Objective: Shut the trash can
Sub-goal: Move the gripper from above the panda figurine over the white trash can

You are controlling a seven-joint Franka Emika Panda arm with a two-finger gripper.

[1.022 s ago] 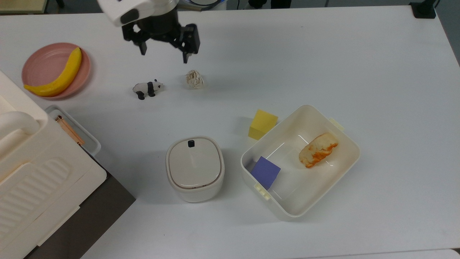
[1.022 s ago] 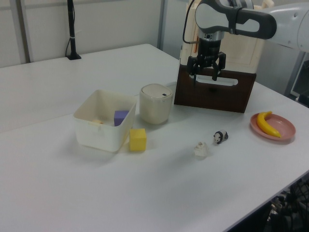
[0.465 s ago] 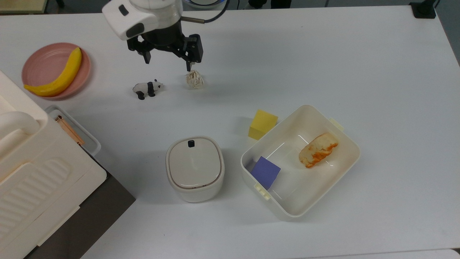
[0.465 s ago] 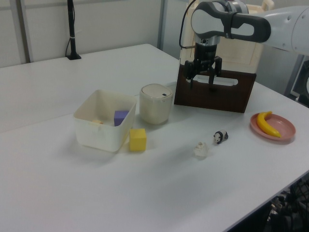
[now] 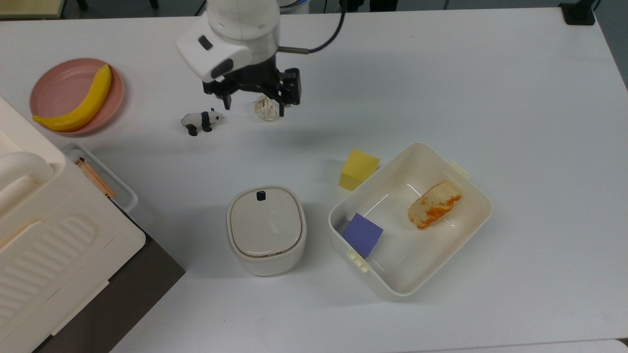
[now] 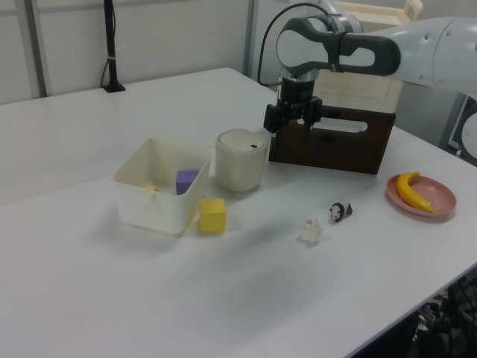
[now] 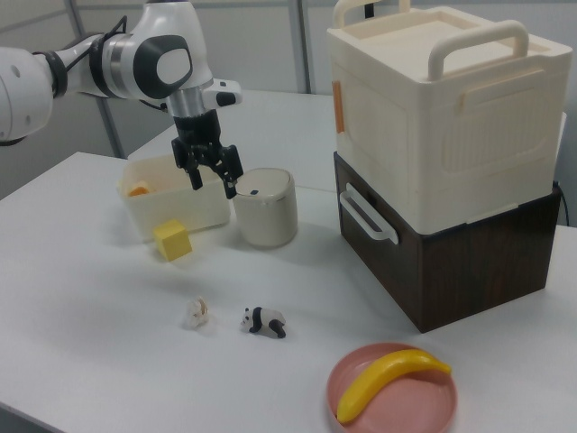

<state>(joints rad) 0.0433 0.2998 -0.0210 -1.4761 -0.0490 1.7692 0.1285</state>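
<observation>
Sliding toward the bin, jaws spread and empty

Left to right in the top view: the panda figure (image 5: 201,121), then my gripper (image 5: 254,104), which has drifted rightward within the last second and now hangs above the crumpled paper ball (image 5: 265,108). The trash can (image 5: 266,229) sits nearer the top view's bottom, lid already flat. I judge I must still move across to the can before any downward press.

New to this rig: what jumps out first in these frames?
The white arm's black gripper, jaws open, hangs above the table over a crumpled paper ball and toy panda. Toward the top view's bottom, the trash can stands with its lid flat, beside an open tub holding a purple block. A banana on a pink plate adds colour at the top view's left.
</observation>
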